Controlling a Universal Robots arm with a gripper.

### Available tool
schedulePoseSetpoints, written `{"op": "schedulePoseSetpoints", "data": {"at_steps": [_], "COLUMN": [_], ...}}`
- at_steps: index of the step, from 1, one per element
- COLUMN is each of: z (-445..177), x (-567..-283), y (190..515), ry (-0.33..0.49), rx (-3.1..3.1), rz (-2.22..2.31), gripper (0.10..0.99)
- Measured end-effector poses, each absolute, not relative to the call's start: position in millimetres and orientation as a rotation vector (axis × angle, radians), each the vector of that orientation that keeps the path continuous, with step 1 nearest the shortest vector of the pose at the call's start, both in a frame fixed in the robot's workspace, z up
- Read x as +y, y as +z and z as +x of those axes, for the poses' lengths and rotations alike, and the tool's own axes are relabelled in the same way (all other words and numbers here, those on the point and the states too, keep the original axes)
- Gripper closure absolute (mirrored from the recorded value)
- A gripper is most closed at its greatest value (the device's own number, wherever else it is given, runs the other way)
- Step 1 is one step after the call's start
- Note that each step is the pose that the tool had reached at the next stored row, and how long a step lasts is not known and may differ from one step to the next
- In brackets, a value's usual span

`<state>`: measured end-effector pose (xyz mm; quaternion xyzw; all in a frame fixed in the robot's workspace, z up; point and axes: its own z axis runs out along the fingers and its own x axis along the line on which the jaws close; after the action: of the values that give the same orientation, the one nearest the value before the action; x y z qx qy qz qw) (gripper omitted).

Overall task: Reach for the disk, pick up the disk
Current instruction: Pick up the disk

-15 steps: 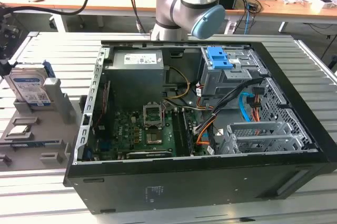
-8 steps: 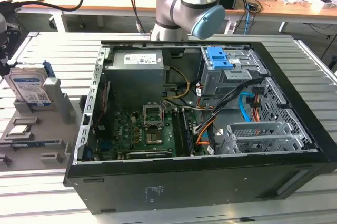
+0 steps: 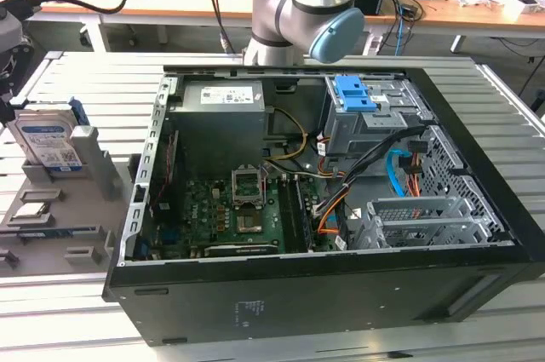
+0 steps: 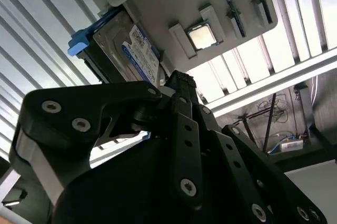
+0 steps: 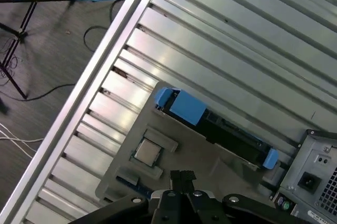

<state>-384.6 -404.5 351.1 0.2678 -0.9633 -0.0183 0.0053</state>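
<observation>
Disk [image 3: 47,142] upright in grey holder [image 3: 98,166], top edge free; claw [image 5: 182,175] closed, empty, apart from it.

above disk [image 3: 47,139]: open | grey holder post [image 3: 95,158] just beside | exterior view's right: pc case wall [image 3: 140,200] near

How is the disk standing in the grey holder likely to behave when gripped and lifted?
Probably rigid: the disk shows a flat metal body with blue plastic rails, so it should not flex. Likely heavy for its size, being a metal drive. It stands on edge in the grey holder, so a sideways push may tip or jam it.
</observation>
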Motion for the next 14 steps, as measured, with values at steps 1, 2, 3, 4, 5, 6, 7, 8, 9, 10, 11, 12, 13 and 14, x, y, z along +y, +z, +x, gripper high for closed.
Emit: {"op": "schedulePoseSetpoints", "data": {"at_steps": [1,2,3,4,5,6,7,8,9,10,11,12,13,14], "z": [-384.6,-384.6,-384.6,-384.6,-384.6,-384.6,-384.6,-384.6,-384.6,-384.6,-384.6,-384.6,-384.6,-384.6], "x": [-404.5,-404.5,-404.6,-404.5,-404.6,-404.6,-404.6,-404.6,-404.6,-404.6,-404.6,-404.6,-404.6,-404.6], "y": [351.1,351.1,351.1,351.1,351.1,351.1,351.1,351.1,351.1,351.1,351.1,351.1,351.1,351.1], "ry": [-0.057,-0.057,-0.057,-0.057,-0.057,-0.056,-0.056,-0.056,-0.056,-0.056,-0.055,-0.055,-0.055,-0.055], "rx": [-3.007,-3.001,-2.992,-2.985,-2.974,-2.962,-2.948,-2.940,-2.933,-2.922,-2.914,-2.907,-2.897,-2.889], "rz": [0.868,0.890,0.918,0.939,0.971,1.007,1.045,1.067,1.086,1.115,1.133,1.152,1.175,1.193], "gripper": [0.984,0.984,0.984,0.984,0.984,0.984,0.984,0.984,0.984,0.984,0.984,0.984,0.984,0.984]}}
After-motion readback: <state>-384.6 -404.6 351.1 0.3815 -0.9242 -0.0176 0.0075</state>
